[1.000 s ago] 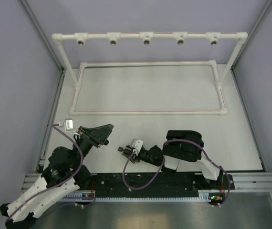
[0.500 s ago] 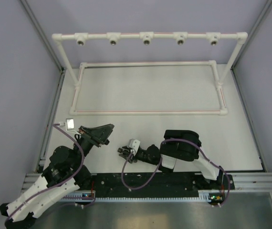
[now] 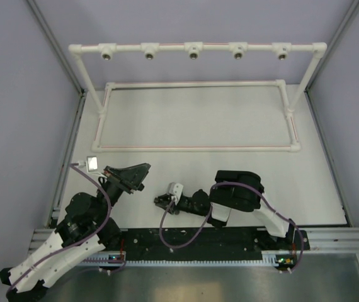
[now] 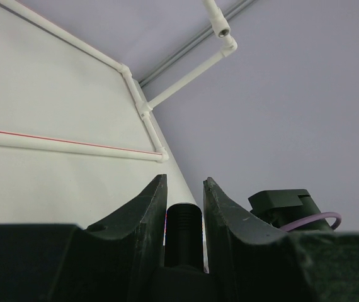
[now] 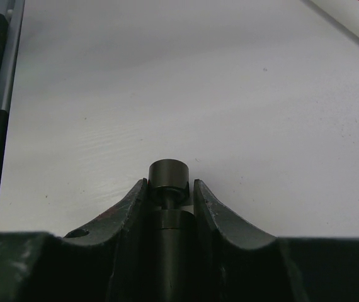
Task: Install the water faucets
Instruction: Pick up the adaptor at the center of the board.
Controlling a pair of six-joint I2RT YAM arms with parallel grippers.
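Observation:
My left gripper (image 3: 143,170) is shut on a short black threaded faucet cylinder (image 4: 184,229), which stands upright between the fingers (image 4: 145,207) in the left wrist view. My right gripper (image 3: 157,201) lies low over the table and points left. It is shut on the other black faucet piece (image 5: 169,175), whose round cap and thin neck stick out past the fingertips (image 5: 206,198). The white pipe frame's top bar (image 3: 217,46) with several metal-ringed sockets stands at the far end, well away from both grippers.
The frame's rectangular base (image 3: 195,148) lies on the white table, with uprights at the left (image 3: 90,88) and right (image 3: 300,91). Purple walls close in both sides. A black rail (image 3: 186,242) runs along the near edge. The right arm's body (image 4: 283,204) shows beside my left gripper.
My right gripper has slid a little to the left and closed on its faucet piece. My left arm has barely moved.

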